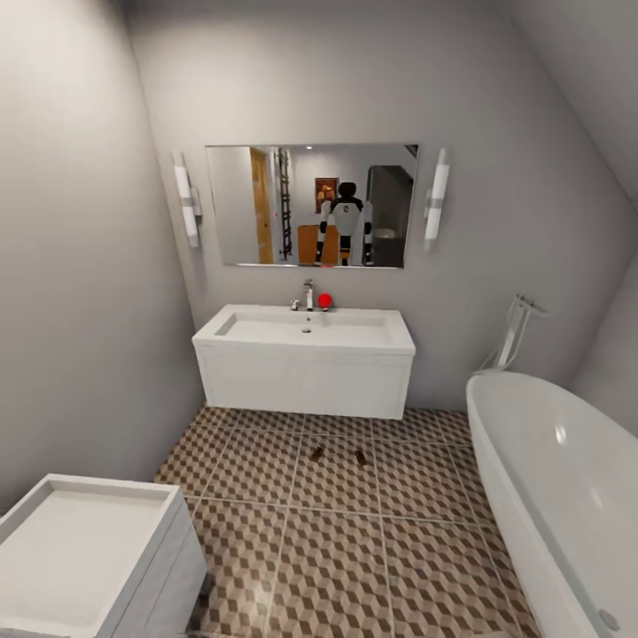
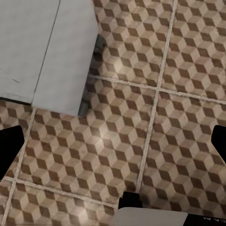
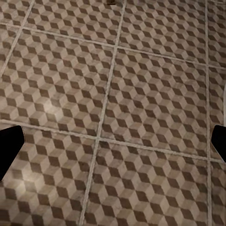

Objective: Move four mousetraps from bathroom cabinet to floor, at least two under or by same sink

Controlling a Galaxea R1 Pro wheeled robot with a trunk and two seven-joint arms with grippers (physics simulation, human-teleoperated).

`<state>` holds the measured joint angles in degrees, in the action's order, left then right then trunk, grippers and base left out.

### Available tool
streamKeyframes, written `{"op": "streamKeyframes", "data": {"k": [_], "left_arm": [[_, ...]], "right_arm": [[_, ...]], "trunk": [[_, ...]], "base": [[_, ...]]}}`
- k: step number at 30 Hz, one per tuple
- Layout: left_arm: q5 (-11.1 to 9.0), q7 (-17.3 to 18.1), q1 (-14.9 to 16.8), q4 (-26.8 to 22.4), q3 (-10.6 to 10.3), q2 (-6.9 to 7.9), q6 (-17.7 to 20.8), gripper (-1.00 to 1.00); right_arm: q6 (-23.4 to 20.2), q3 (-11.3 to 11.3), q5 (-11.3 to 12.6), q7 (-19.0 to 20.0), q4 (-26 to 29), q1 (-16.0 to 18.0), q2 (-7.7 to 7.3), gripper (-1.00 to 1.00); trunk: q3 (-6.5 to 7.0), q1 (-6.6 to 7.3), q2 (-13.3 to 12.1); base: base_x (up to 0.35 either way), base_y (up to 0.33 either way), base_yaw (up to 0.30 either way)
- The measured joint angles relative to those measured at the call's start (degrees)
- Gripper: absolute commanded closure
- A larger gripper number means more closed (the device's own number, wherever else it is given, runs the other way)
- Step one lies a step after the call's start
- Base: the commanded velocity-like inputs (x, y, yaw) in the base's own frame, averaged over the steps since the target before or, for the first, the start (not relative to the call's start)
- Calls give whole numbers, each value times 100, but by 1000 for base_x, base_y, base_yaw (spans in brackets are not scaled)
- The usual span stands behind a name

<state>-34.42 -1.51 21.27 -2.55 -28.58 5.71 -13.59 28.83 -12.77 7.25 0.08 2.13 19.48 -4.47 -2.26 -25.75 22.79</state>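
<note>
Two small tan mousetraps [image 1: 316, 453] [image 1: 361, 457] lie flat on the cube-patterned bathroom floor [image 1: 337, 540], just in front of the white sink [image 1: 306, 330] on its boxy vanity. They are a short gap apart. A small brown object [image 3: 111, 2], too cut off to identify, sits at the edge of the right wrist view. My left gripper [image 2: 113, 146] hangs open over bare tiles beside a white unit. My right gripper [image 3: 113, 143] is open too, over bare tiles, with its dark fingertips [image 3: 9, 148] far apart. The cabinet is in view.
A white square unit [image 1: 84, 540] stands at the near left, also seen as a white block [image 2: 47, 47]. The oval bathtub [image 1: 567, 496] lines the right side. A mirror [image 1: 310, 206] above the sink reflects the robot and an orange-brown piece behind it. A red knob [image 1: 325, 300] sits by the tap.
</note>
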Motion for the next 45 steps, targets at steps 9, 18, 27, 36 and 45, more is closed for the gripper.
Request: {"op": "streamKeyframes", "data": {"k": [9, 18, 27, 36, 45], "left_arm": [[0, 0, 3, 11, -3, -11, 0, -100], [0, 0, 2, 17, -4, -17, 0, -100], [1, 7, 1, 18, -4, -19, 0, -100], [1, 8, 2, 18, -4, -26, 1, -100], [-1, 8, 1, 18, -4, -26, 1, -100]], "right_arm": [[0, 2, 0, 0, -1, 0, 0, -100], [0, 0, 0, 0, 0, 0, 0, -100], [0, 0, 1, 0, -3, 0, 0, -100], [0, -4, 0, 0, -2, 0, 0, -100], [0, -8, 0, 0, -8, 0, 6, -100]], "trunk": [[0, 0, 0], [0, 0, 0], [0, 0, 0], [0, 0, 0], [0, 0, 0]], "base": [[0, 0, 256], [0, 0, 256], [0, 0, 256], [0, 0, 255], [0, 0, 249]]}}
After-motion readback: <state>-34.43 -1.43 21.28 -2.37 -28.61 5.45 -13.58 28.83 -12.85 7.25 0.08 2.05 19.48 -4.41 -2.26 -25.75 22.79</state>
